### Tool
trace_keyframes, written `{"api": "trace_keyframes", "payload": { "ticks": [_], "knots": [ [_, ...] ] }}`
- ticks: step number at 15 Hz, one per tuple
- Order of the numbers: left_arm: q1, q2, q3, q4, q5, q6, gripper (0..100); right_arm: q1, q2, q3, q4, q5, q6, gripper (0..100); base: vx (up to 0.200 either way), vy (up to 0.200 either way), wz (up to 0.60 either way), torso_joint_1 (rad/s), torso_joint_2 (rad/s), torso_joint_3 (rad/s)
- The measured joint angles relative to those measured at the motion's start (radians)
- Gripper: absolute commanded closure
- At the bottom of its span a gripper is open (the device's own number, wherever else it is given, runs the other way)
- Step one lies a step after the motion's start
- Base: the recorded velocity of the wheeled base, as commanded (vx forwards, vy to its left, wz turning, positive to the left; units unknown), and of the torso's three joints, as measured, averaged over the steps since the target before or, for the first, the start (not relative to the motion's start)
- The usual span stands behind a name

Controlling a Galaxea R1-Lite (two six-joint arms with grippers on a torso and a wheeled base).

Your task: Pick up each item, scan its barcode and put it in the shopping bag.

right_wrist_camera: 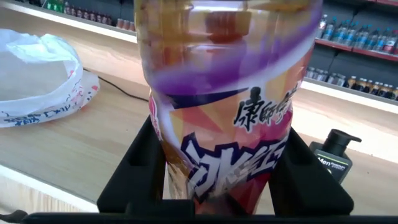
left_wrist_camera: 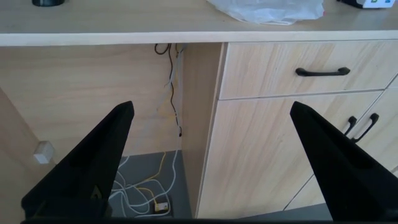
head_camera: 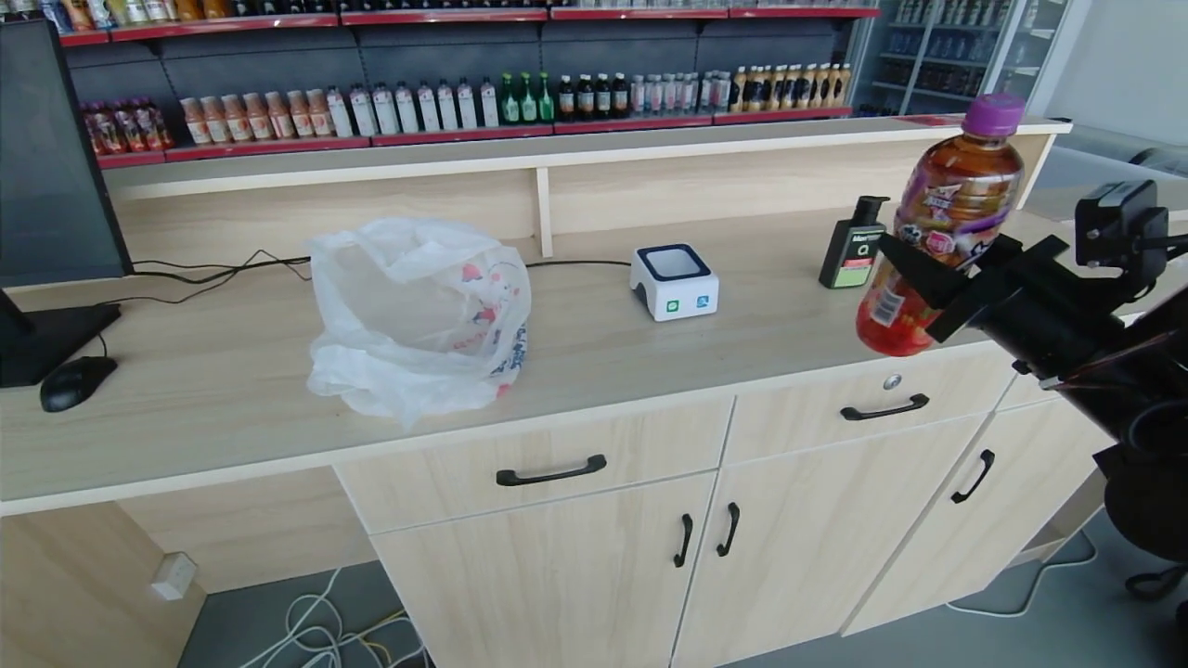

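There is one tea bottle (head_camera: 956,186) (purple cap), one dark pump bottle (head_camera: 852,246), one white scanner (head_camera: 674,281), one plastic shopping bag (head_camera: 418,315), one black mouse (head_camera: 76,382), one monitor (head_camera: 51,158).

**Colours and patterns at the checkout counter**

The bottle (head_camera: 956,186) is showing a purple cap, amber liquid and a purple, orange and white label. The shopping bag (head_camera: 418,315) is showing translucent white with red and blue print. The scanner (head_camera: 673,283) is showing white with a dark-blue rim.

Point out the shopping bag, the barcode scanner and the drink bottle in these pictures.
shopping bag (head_camera: 418,315): head view, front of its crumpled plastic wall.
barcode scanner (head_camera: 677,289): head view, white casing under the dark window.
drink bottle (head_camera: 947,211): head view, label at mid-body.
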Motion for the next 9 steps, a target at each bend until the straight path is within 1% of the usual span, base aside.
{"api": "trace_keyframes", "payload": {
  "ticks": [3, 9],
  "knots": [
    [-0.001, 0.0, 0.0, 0.0, 0.0, 0.0, 0, 0.002, 0.001, 0.003, 0.005, 0.002, 0.0, 100, 0.0, 0.0, 0.0, 0.0, 0.0, 0.0],
    [-0.001, 0.0, 0.0, 0.0, 0.0, 0.0, 0, 0.005, -0.002, 0.018, 0.01, 0.002, -0.001, 100, 0.0, 0.0, 0.6, 0.004, 0.0, 0.002]
  ]
}}
